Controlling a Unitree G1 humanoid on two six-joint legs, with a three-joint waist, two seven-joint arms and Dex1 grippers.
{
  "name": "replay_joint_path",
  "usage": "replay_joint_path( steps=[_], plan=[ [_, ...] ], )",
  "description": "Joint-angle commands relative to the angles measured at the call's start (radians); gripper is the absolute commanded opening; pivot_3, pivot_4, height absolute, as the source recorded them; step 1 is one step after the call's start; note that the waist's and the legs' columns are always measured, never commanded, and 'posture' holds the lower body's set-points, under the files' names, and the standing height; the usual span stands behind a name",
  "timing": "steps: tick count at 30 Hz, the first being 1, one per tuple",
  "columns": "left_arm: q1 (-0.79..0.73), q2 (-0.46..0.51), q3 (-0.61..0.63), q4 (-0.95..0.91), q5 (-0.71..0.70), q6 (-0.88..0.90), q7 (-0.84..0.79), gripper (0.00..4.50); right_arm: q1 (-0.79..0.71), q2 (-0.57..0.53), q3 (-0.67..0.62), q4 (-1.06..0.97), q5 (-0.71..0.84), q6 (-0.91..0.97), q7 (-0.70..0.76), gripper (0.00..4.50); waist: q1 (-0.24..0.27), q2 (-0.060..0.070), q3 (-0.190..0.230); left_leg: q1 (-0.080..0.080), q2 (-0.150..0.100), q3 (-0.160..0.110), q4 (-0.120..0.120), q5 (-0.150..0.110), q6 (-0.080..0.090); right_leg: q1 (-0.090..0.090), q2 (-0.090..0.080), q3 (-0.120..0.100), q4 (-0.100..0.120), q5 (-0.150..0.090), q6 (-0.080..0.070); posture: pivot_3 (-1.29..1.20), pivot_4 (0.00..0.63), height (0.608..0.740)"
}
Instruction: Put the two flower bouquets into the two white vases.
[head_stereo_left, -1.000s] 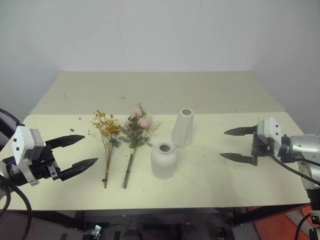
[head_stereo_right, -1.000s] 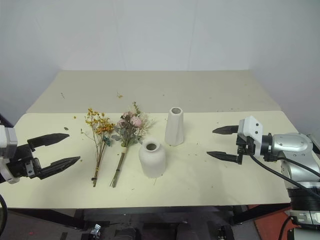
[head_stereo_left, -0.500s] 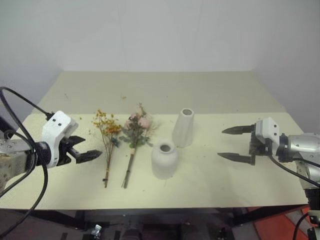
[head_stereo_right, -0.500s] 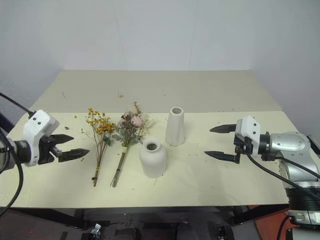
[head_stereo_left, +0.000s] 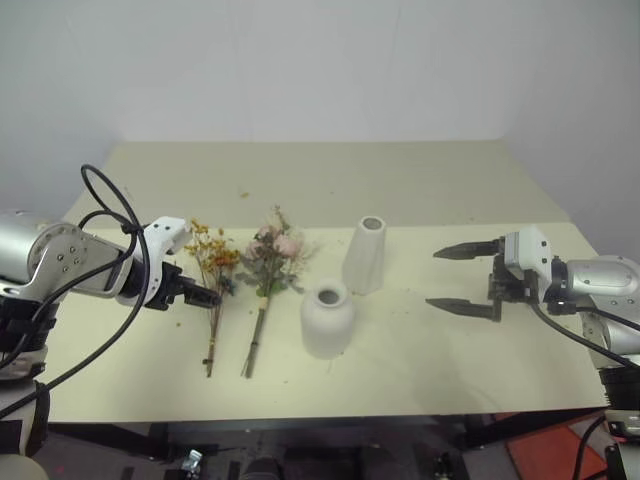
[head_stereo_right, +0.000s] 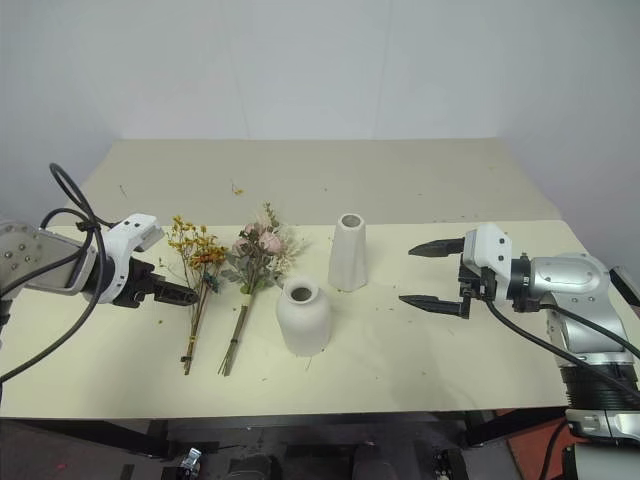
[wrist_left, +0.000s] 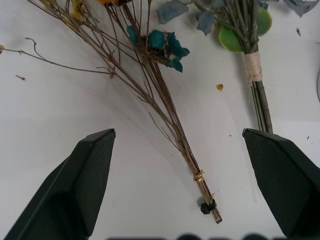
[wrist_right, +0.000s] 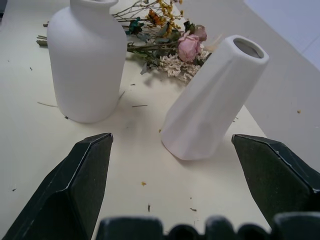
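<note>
Left gripper (wrist_left: 175, 185) jaws apart over yellow spray (wrist_left: 165, 120) stems; left wrist view reveals its black tie. Rose bunch (head_stereo_left: 270, 262) beside spray. Right gripper (head_stereo_right: 432, 272) gaping, well apart.

Head stereo pair looks down over table (head_stereo_left: 420, 180); wrist cameras close, along own jaws.

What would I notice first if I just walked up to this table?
Probably the two flower bunches lying flat side by side on the table: the yellow-orange spray and the pink rose bunch. Just right of them stand the squat vase and the tall vase, both empty.
</note>
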Motion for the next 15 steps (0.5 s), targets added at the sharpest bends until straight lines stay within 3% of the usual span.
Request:
replay_joint_path(
  steps=[1, 7, 14, 15],
  plan=[
    [-0.05, 0.018, -0.054, 0.044, -0.058, 0.005, 0.052, 4.46, 0.004, 0.002, -0.026, -0.04, 0.021, -0.016, -0.014, 4.5, -0.001, 0.0, 0.0, 0.0, 0.0, 0.0, 0.0, 0.0, 0.0, 0.0, 0.0, 0.0, 0.0, 0.0, 0.0, 0.0, 0.15, 0.74],
    [-0.081, -0.033, -0.111, 0.144, -0.118, 0.005, 0.144, 4.46, 0.024, 0.007, -0.032, -0.065, 0.027, -0.009, -0.03, 4.5, 0.0, 0.0, 0.0, 0.0, 0.0, 0.0, 0.0, 0.0, 0.0, 0.0, 0.0, 0.0, 0.0, 0.0, 0.0, 0.0, 0.15, 0.74],
    [-0.119, -0.153, -0.13, 0.264, -0.065, 0.005, 0.222, 4.46, 0.034, 0.014, -0.029, -0.088, 0.034, 0.001, -0.044, 4.5, 0.009, 0.0, 0.0, 0.0, -0.001, 0.0, 0.0, 0.0, 0.0, 0.0, 0.0, 0.0, 0.0, 0.0, 0.0, 0.0, 0.15, 0.74],
    [-0.123, -0.161, -0.133, 0.275, -0.056, 0.005, 0.234, 4.28, 0.037, 0.015, -0.029, -0.093, 0.035, 0.003, -0.046, 4.5, 0.009, 0.0, 0.0, 0.0, -0.001, 0.0, 0.001, 0.0, 0.0, 0.0, 0.0, 0.0, 0.0, 0.0, 0.0, 0.0, 0.15, 0.74]
  ],
)
